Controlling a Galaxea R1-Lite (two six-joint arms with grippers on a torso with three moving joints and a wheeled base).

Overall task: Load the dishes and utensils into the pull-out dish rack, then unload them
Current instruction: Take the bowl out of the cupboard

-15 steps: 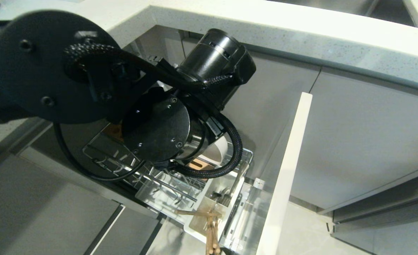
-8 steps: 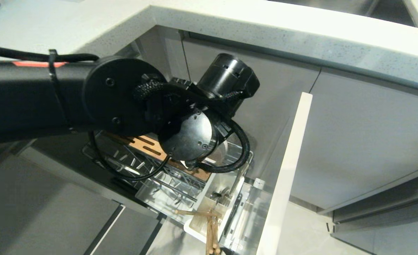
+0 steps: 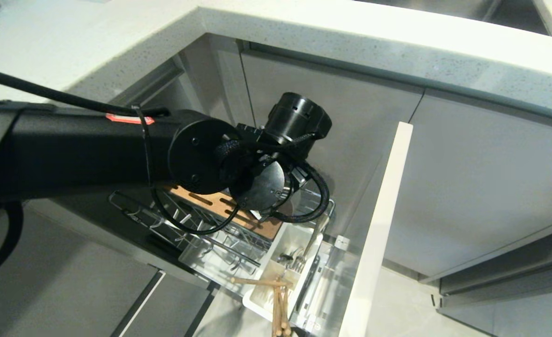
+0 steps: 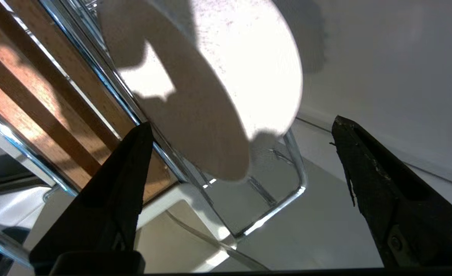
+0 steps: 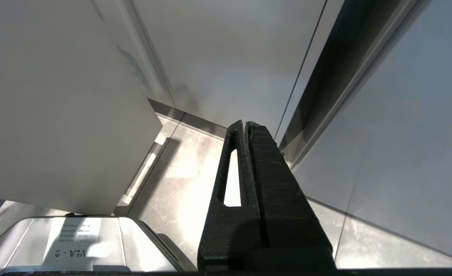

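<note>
Head view: the rack [image 3: 220,234] stands pulled out below the bench [image 3: 351,37], its pale front [image 3: 374,234] swung clear so things can be dropped in from above. The left arm reaches down over the far end of the rack, and its wrist hides the left hand and whatever sits under it. The chopsticks [image 3: 278,306] and spoon [image 3: 311,241] stand in the white tub [image 3: 285,262] at the near end, upright so they stay together and can be pulled out by the handle. The wooden strip [image 3: 210,206] runs along the rack's far side; its slots look meant to hold knives.

Left wrist view: the left hand [image 4: 241,153] is spread wide and holds nothing. The cream bowl [image 4: 226,76] lies beyond the fingertips, on edge against the chrome wires beside the strip, at the rack's corner. That is probably a loaded position, with the wires propping it. The pink plate is in no view.

Right wrist view: the right hand [image 5: 247,130] hangs parked beside the cabinet fronts, fingers pressed together, empty, above the floor.
</note>
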